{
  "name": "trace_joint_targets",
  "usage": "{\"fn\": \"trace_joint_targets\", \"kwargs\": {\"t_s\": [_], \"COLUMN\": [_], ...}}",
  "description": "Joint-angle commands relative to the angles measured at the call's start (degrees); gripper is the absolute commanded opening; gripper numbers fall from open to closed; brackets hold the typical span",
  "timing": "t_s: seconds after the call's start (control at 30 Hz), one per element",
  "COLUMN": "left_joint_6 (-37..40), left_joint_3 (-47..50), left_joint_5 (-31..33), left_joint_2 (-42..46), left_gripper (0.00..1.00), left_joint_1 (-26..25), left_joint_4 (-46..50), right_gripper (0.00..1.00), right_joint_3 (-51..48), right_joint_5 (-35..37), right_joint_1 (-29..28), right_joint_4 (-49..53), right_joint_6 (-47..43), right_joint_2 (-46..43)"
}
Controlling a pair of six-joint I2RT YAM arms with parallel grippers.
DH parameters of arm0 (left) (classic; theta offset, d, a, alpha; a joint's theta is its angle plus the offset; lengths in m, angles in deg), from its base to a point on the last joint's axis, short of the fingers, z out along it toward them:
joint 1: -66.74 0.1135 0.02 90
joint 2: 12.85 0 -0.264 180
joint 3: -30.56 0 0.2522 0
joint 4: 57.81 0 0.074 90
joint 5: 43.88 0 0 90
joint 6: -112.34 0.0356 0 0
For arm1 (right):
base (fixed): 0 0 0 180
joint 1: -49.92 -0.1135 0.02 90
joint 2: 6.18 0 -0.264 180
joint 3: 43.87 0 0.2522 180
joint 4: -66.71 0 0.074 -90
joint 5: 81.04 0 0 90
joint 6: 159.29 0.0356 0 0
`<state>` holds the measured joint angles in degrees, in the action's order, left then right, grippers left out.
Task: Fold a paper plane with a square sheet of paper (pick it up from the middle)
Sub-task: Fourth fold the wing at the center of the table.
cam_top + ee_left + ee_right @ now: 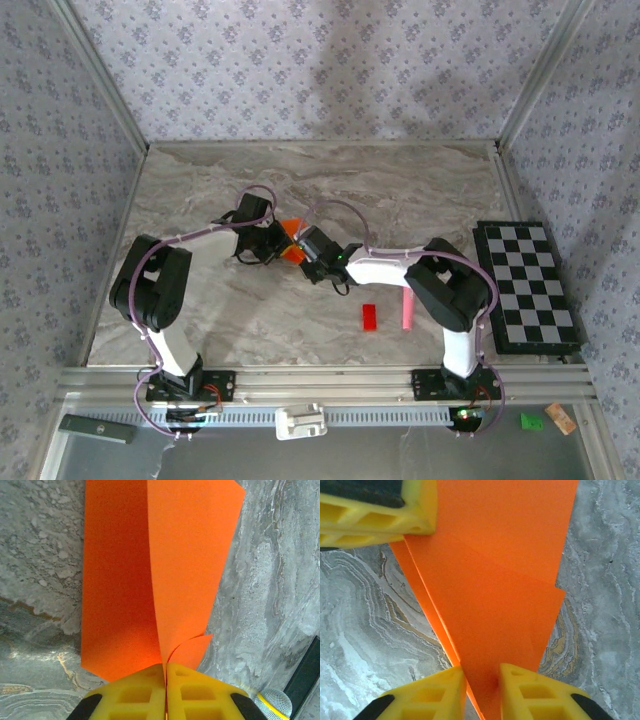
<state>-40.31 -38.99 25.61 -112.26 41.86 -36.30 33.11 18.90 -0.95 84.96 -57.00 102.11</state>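
Note:
The orange paper (291, 229) is folded into a narrow creased shape and held above the middle of the table (200, 200) between both grippers. My left gripper (276, 240) is shut on it. In the left wrist view the yellow fingertips meet at the gripper (165, 672), and the paper (150, 570) fans upward from the pinch in two flaps. My right gripper (308, 249) meets it from the other side. In the right wrist view the gripper (482, 685) stands narrowly open, with the paper (495, 580) passing through the gap. The left gripper's yellow finger (380, 505) shows at top left.
A small red block (369, 316) and a pink stick lie on the marble in front of the right arm; a round mesh head (272, 702) shows in the left wrist view. A checkerboard (525, 285) sits at the table's right edge.

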Motion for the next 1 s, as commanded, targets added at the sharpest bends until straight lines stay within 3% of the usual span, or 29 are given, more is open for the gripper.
{"fn": "trace_joint_targets", "kwargs": {"t_s": [0.0, 0.4, 0.7, 0.97], "left_joint_6": [0.07, 0.25, 0.51, 1.78], "left_joint_3": [-2.04, -2.83, -3.18, -3.30], "left_joint_5": [-0.25, -0.93, -0.94, -0.33], "left_joint_2": [1.24, 0.89, 1.06, 3.50], "left_gripper": [0.08, 0.07, 0.08, 0.25], "left_joint_1": [-0.16, -0.16, 0.18, 3.27], "left_joint_4": [1.65, 2.18, 2.75, 4.27], "right_gripper": [0.27, 0.29, 0.16, 0.10], "right_joint_3": [1.40, 2.06, 1.92, 1.86], "right_joint_5": [2.33, 4.57, 2.78, -2.92], "right_joint_1": [0.32, 0.45, 0.48, 1.02], "right_joint_4": [1.31, 1.83, 2.08, 2.03], "right_joint_6": [-0.78, -0.78, -2.05, -2.19], "right_joint_2": [0.83, 1.40, 1.31, 1.22]}}
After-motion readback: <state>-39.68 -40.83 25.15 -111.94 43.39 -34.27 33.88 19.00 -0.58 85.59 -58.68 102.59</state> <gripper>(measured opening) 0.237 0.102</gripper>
